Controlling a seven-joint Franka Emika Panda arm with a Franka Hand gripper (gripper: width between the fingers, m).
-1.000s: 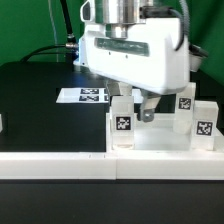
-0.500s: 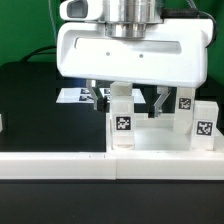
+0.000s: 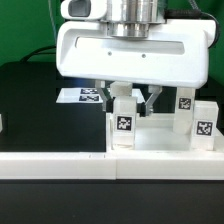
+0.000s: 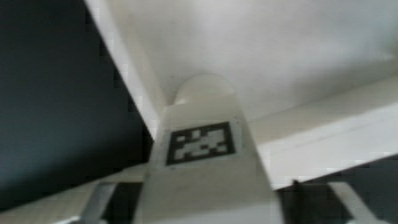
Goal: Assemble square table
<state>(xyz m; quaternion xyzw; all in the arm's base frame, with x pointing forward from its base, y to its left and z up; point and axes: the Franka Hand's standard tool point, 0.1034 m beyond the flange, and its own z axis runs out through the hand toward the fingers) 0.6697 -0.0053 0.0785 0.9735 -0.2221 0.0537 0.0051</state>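
Smooth white plastic leg [image 3: 122, 122], matt black table [image 3: 35, 110].

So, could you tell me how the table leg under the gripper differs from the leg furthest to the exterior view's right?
The near leg stands between the gripper fingers; the far-right leg stands free. The near leg looks taller. Both are white, upright and carry a black-and-white tag.

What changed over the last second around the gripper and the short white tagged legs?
The gripper turned above the nearest short white tagged leg, then its fingers narrowed from wide open to either side of it; whether they clamp it cannot be told. The other legs, the long white rail and the marker board stayed put.
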